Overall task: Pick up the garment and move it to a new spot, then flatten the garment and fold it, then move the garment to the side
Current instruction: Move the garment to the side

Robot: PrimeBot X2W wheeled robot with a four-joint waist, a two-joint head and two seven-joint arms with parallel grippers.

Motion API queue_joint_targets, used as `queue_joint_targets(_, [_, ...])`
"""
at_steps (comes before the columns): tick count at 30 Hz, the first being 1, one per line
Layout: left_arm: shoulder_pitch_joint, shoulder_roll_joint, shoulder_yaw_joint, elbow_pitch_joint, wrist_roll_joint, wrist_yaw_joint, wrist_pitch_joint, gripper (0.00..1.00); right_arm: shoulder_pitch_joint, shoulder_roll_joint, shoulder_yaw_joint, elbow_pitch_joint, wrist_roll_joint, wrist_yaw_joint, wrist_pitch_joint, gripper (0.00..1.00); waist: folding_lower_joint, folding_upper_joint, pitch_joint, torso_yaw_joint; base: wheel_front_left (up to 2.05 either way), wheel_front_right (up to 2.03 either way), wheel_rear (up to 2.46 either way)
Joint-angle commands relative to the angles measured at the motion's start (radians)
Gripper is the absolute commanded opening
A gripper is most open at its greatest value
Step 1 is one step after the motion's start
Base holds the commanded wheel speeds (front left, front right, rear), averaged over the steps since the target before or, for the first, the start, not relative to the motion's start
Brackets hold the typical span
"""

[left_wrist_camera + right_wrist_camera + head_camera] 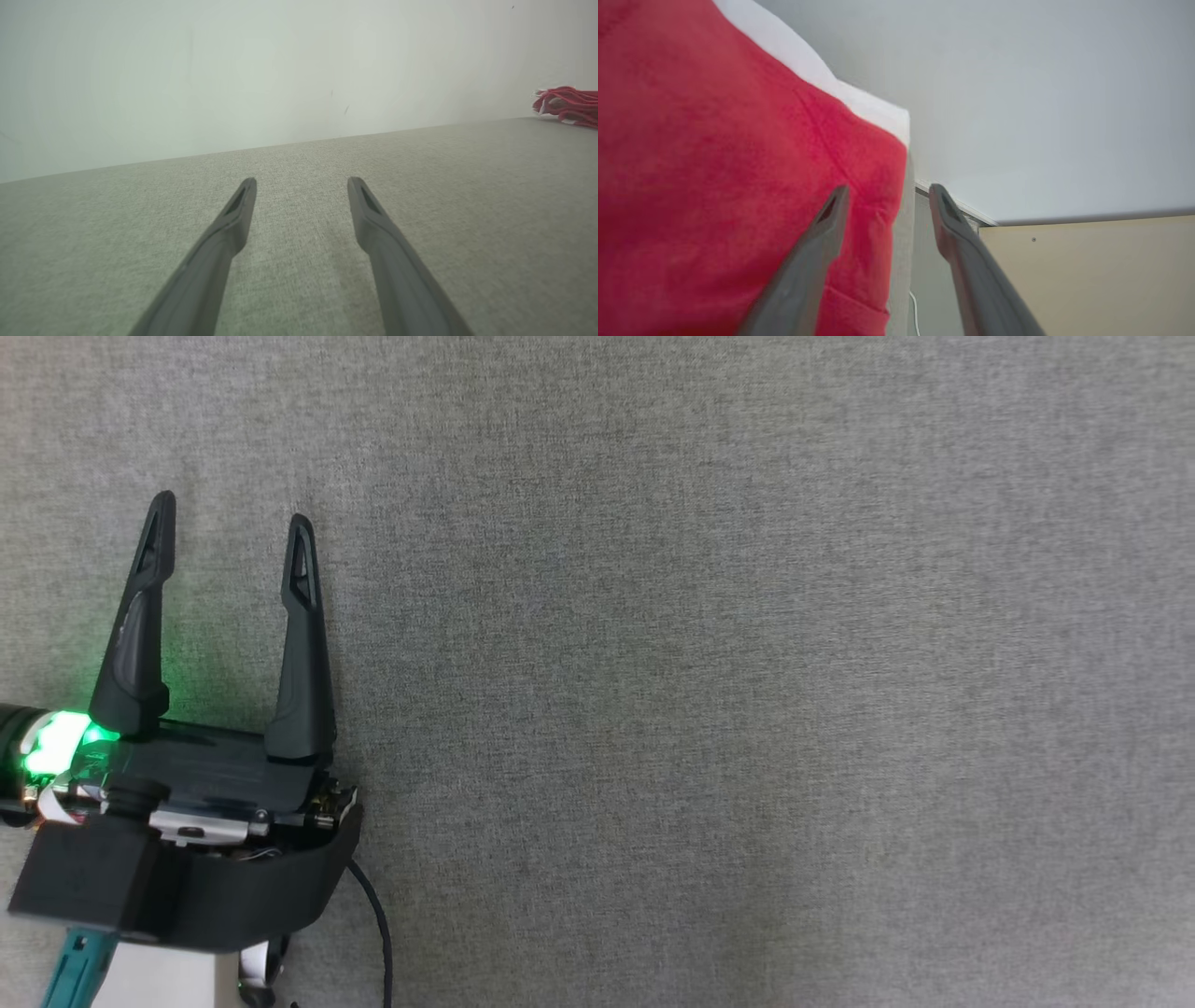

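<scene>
The garment (714,163) is red with a white trim and looms large on the left of the right wrist view. My right gripper (889,189) is open; the garment's right edge lies in the gap between the two fingers. In the left wrist view the garment (567,105) is a small red heap at the table's far right edge. My left gripper (231,513) rests open at the left of the grey cloth-covered table (747,663), nothing between its fingers. The left wrist view has that gripper (302,181) low over the table (467,186).
A pale wall (233,70) rises behind the table's far edge. A beige panel (1087,280) and a thin white cable (915,312) lie beyond the right gripper. A black cable (378,924) trails from my left wrist.
</scene>
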Motion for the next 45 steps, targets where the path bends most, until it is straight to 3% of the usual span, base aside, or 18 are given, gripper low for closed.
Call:
queue_joint_targets(1, [-0.001, 0.004, 0.011, 0.050, 0.007, 0.008, 0.008, 1.00, -0.011, 0.009, 0.007, 0.002, -0.026, -0.003, -0.024, 1.00, 0.0001, 0.0001, -0.021, -0.004, 0.00, 0.00, 0.00])
queue_joint_targets(5, [0.013, 0.001, 0.021, 0.060, -0.004, 0.013, 0.007, 1.00, -0.023, 0.034, 0.001, 0.015, -0.078, -0.003, -0.075, 1.00, 0.0001, 0.0001, -0.076, -0.006, 0.00, 0.00, 0.00])
queue_joint_targets(11, [0.059, -0.012, 0.036, 0.083, -0.020, 0.018, 0.004, 1.00, 0.025, 0.132, -0.084, 0.051, -0.035, -0.003, -0.205, 1.00, 0.0001, 0.0001, -0.197, 0.003, 0.00, 0.00, 0.00])
queue_joint_targets(17, [0.147, -0.020, 0.079, 0.107, -0.040, 0.029, 0.003, 1.00, 0.156, 0.254, -0.151, 0.068, 0.013, -0.003, -0.326, 1.00, 0.0001, 0.0001, -0.338, 0.016, 0.00, 0.00, 0.00])
queue_joint_targets(27, [0.284, -0.030, 0.129, 0.150, -0.057, 0.032, 0.003, 1.00, 0.432, 0.413, -0.279, 0.027, 0.033, -0.003, -0.418, 1.00, 0.0001, 0.0001, -0.532, 0.015, 0.00, 0.00, 0.00])
queue_joint_targets(31, [0.322, -0.036, 0.140, 0.160, -0.058, 0.031, 0.003, 1.00, 0.567, 0.475, -0.372, -0.031, 0.019, -0.003, -0.426, 1.00, 0.0001, 0.0001, -0.583, 0.014, 0.00, 0.00, 0.00])
queue_joint_targets(45, [0.380, -0.050, 0.162, 0.188, -0.064, 0.028, 0.003, 1.00, 1.030, 0.703, -0.678, -0.416, -0.139, -0.003, -0.425, 1.00, 0.0001, 0.0001, -0.670, -0.012, 0.00, 0.00, 0.00])
